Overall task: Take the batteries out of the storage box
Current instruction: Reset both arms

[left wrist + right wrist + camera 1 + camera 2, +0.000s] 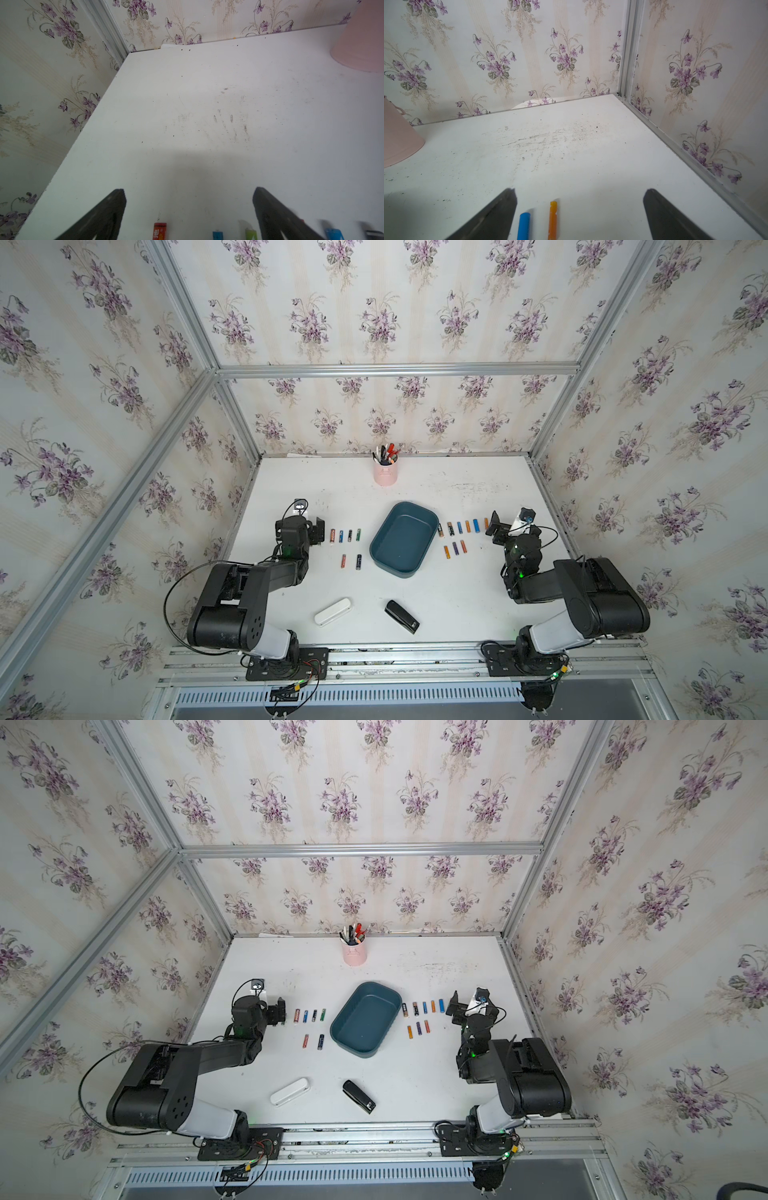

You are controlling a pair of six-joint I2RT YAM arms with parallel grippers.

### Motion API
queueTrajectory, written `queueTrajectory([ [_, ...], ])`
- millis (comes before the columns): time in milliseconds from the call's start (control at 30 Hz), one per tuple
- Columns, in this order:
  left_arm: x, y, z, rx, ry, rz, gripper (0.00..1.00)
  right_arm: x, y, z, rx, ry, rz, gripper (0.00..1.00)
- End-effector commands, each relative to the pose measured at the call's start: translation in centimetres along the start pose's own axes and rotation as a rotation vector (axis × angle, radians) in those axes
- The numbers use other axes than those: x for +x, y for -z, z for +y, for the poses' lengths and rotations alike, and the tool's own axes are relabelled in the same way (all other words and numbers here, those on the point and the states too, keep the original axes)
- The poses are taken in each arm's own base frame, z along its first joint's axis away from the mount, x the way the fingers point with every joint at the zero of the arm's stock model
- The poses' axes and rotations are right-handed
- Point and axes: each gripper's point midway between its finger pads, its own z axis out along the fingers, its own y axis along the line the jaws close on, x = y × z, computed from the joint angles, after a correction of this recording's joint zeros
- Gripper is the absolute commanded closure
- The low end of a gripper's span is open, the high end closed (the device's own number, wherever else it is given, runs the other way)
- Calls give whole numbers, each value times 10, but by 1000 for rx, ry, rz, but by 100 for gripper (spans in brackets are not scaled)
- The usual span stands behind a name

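Observation:
The teal storage box [405, 539] sits mid-table in both top views, and its floor shows no batteries inside. Several batteries [345, 536] lie in rows on the table left of it, and several more batteries [459, 527] lie to its right. My left gripper [319, 531] hovers open at the left rows' outer end. In the left wrist view its open jaws [188, 190] frame a red cell [160, 230], a blue cell [217, 235] and a green cell [251, 233]. My right gripper [494, 524] is open beside the right rows, with a blue cell [523, 225] and an orange cell [553, 219] between its fingers [580, 191], untouched.
A pink pen cup [385, 472] stands at the back centre. A white oblong case [332, 611] and a black stapler [401, 616] lie near the front edge. Wallpapered walls with metal framing close in the table's left, right and back sides.

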Motion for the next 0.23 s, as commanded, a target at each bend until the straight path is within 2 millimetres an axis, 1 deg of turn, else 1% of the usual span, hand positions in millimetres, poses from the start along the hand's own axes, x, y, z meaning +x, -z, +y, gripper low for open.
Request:
queueTrajectory([
  [0,-7,-1,0,0,5,-26,0,-7,-3,5,-13,9,-27,0],
  [33,-8,0,0,0,6,-28,0,-8,-2,6,-19,12,-28,0],
  [67,-8,0,0,0,7,-28,0,-2,-2,8,-33,22,-4,0],
  [200,-7,-1,0,-1,6,-26,0,-3,-1,7,-34,19,-7,0],
])
